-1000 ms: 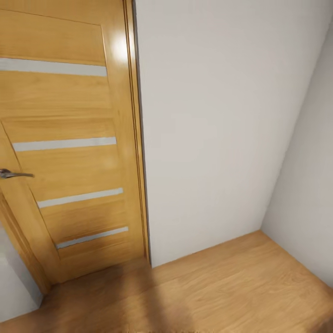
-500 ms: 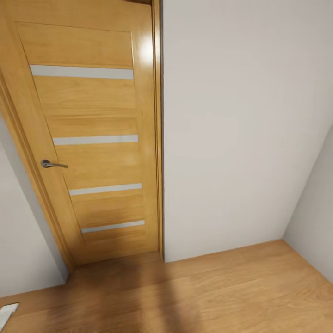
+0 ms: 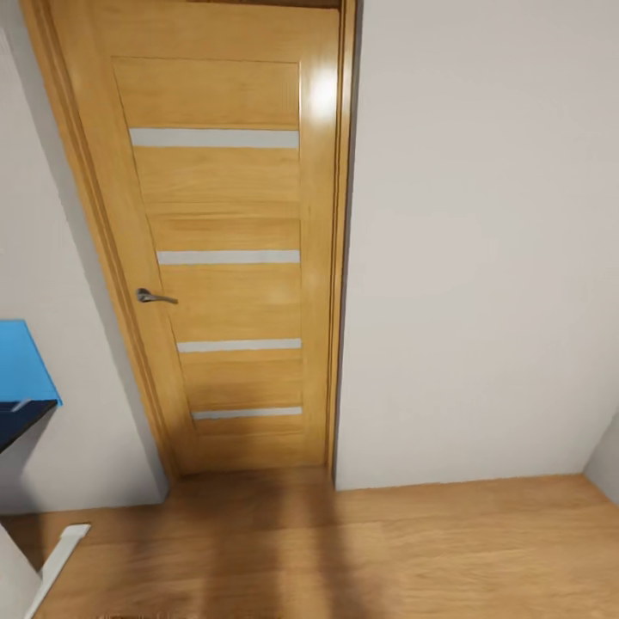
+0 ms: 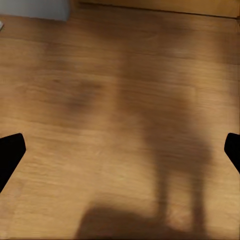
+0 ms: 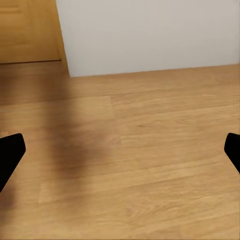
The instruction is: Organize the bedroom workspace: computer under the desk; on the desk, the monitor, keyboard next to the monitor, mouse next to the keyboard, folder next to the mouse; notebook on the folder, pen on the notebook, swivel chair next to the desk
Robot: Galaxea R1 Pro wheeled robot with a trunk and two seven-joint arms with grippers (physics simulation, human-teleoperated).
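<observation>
The view has swung leftward since the earlier frames: the oak door [image 3: 232,258] now sits mid-picture, and a blue back panel with a sliver of glossy black top, the counter [image 3: 19,378], has come in at the left edge, a white leg [image 3: 53,559] below it. That corner is the only task thing in sight; nothing shows on it. Both wrist views look down on the bare plank floor [image 4: 120,120]. The left pincer [image 4: 120,150] and right pincer [image 5: 120,150] are spread wide, holding nothing. The robot appears to be turning toward the workspace. It would do best to keep turning left until the counter's top is in full view, base clear of that leg.
</observation>
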